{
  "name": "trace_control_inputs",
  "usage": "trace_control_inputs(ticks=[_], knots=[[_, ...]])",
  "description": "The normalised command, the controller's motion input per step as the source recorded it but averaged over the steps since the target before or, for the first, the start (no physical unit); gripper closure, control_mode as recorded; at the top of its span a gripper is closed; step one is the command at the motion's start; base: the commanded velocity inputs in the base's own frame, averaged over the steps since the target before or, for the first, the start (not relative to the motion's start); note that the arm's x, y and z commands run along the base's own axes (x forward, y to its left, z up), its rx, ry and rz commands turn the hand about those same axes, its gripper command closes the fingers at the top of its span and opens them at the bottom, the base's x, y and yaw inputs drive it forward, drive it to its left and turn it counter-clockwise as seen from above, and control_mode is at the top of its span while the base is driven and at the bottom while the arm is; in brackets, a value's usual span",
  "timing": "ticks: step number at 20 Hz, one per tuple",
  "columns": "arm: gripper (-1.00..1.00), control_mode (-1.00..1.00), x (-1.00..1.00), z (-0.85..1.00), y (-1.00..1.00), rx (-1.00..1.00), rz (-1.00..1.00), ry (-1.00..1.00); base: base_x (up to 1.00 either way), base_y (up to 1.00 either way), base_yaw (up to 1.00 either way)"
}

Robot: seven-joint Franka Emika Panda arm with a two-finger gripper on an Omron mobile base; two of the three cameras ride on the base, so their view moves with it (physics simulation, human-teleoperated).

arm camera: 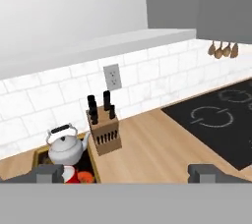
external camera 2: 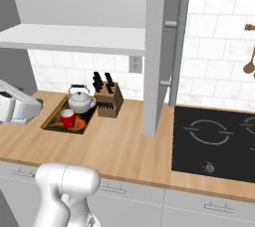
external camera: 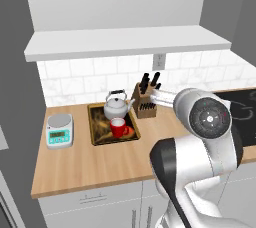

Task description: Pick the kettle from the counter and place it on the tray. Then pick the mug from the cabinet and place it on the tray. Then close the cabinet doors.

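While the claw (arm camera: 126,171) stands wide with nothing between its two dark tips, it hangs above the wooden surface (external camera: 100,159), well apart from the tray; in the hand view the tips rise far from each other at the bottom edge. Going from left to right in the left base view, a white-and-teal kitchen scale (external camera: 60,130) sits near the left end of the surface; just beside it lies the dark tray (external camera: 96,132) with the golden picture inside; the silver kettle (external camera: 117,105) stands upright at the back of the tray, its black handle arched over the lid; the red mug (external camera: 118,127) stands upright in front of the kettle, also inside the tray, very close to it. Right of the tray is a wooden knife block (external camera: 145,103) with black handles, near the tiled wall; further right the black stovetop (external camera 2: 214,144) is set into the surface. Above, the white shelf base of the cabinet (external camera: 125,42) is seen from above; in the right base view one grey cabinet door (external camera 2: 157,47) stands open, edge toward the camera, with its vertical bar handle (external camera 2: 178,47) on the right.
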Motion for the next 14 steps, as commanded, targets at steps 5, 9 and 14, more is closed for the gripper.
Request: trace_control_inputs(ticks=[5, 9, 14], knots=[[-1.0, -1.0, -0.39, 0.23, -0.09, 0.0, -0.16, -0.07, 0.0, 0.0, 0.0], [-1.0, -1.0, -0.29, 0.19, -0.22, 0.0, -0.14, -0.1, 0.0, 0.0, 0.0], [-1.0, -1.0, -0.28, 0.14, -0.24, 0.0, -0.12, -0.12, 0.0, 0.0, 0.0]])
